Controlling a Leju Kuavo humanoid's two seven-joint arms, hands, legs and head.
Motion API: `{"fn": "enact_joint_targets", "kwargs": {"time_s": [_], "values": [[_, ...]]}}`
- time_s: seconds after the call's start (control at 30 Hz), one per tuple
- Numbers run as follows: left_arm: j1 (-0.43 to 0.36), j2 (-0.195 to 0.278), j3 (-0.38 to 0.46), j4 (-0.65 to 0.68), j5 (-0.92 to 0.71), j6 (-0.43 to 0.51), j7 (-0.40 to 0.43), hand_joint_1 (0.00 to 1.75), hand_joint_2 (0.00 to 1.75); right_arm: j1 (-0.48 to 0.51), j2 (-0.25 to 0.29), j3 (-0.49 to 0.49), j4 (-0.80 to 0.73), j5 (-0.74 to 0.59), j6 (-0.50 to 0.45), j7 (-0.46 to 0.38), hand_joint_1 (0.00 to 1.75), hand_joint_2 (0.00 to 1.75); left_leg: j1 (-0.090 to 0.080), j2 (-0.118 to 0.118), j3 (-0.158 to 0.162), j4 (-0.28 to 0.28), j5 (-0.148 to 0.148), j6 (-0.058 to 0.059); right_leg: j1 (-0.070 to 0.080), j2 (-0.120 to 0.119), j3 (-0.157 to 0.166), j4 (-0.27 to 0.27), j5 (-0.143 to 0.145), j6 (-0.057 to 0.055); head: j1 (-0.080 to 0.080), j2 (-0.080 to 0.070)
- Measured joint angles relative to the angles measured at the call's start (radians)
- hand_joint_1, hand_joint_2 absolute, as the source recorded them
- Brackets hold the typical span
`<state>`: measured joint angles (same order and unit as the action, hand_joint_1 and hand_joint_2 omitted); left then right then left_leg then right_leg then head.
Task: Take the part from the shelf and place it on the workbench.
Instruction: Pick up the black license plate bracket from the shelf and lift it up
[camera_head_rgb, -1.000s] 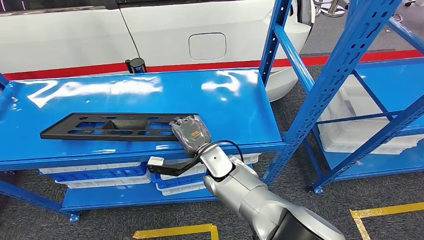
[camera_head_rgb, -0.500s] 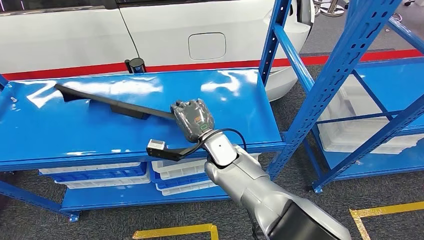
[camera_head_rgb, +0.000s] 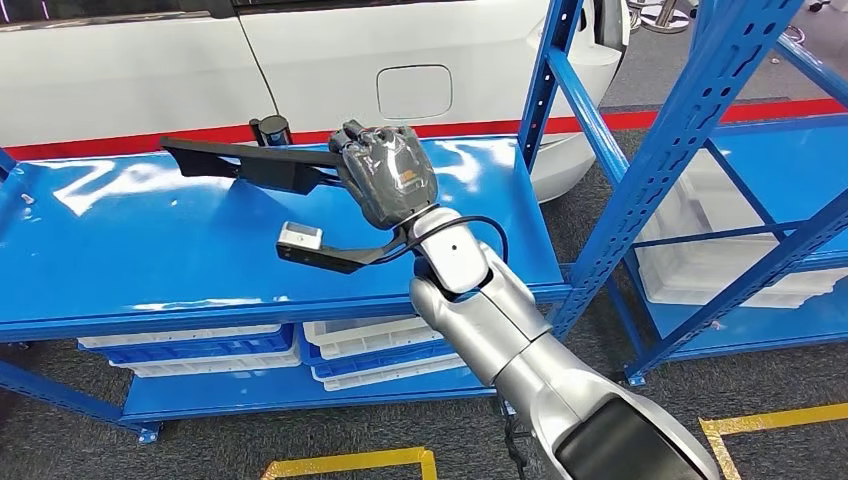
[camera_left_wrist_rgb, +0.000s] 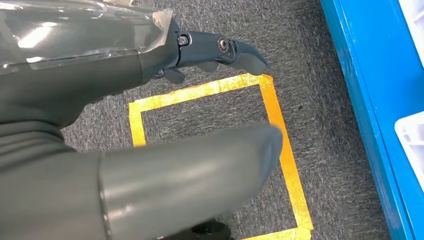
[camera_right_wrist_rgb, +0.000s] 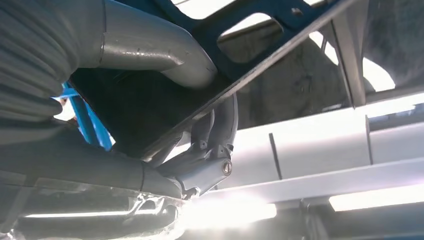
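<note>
I see my right hand (camera_head_rgb: 385, 175) gripping one end of the long flat black plastic part with cut-out slots (camera_head_rgb: 245, 160), thumb on one face and fingers (camera_right_wrist_rgb: 220, 130) curled under the other. The part sticks out from the hand, lifted clear above the glossy blue metal shelf board (camera_head_rgb: 200, 245). My left hand (camera_left_wrist_rgb: 150, 125) hangs over grey carpet with yellow tape (camera_left_wrist_rgb: 280, 145), fingers apart, holding nothing.

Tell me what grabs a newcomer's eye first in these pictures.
The right robot hand holds a long black part by one end, clear above the glossy blue shelf. A white car stands right behind the shelf. The left robot hand hangs over yellow floor tape.
</note>
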<state>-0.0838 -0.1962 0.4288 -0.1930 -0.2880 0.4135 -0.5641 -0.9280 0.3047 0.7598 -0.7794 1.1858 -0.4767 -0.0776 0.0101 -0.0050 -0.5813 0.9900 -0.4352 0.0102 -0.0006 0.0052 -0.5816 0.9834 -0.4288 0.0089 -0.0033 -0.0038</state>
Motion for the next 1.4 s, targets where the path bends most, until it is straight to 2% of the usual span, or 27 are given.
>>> {"fn": "enact_joint_targets", "kwargs": {"time_s": [0.6, 1.4], "values": [[0.002, 0.004, 0.004, 0.000, -0.015, -0.001, 0.032, 0.00, 0.00, 0.010, -0.005, -0.061, -0.054, 0.035, -0.020, -0.030, 1.75, 1.75, 0.000, 0.000, 0.000, 0.000, 0.000, 0.000, 0.000, 0.000, 0.000, 0.000, 0.000, 0.000, 0.000, 0.000], [0.002, 0.008, 0.005, 0.000, -0.032, -0.001, 0.068, 0.00, 0.00, 0.010, -0.004, -0.072, -0.047, 0.040, -0.051, -0.052, 1.75, 1.75, 0.000, 0.000, 0.000, 0.000, 0.000, 0.000, 0.000, 0.000, 0.000, 0.000, 0.000, 0.000, 0.000, 0.000]]}}
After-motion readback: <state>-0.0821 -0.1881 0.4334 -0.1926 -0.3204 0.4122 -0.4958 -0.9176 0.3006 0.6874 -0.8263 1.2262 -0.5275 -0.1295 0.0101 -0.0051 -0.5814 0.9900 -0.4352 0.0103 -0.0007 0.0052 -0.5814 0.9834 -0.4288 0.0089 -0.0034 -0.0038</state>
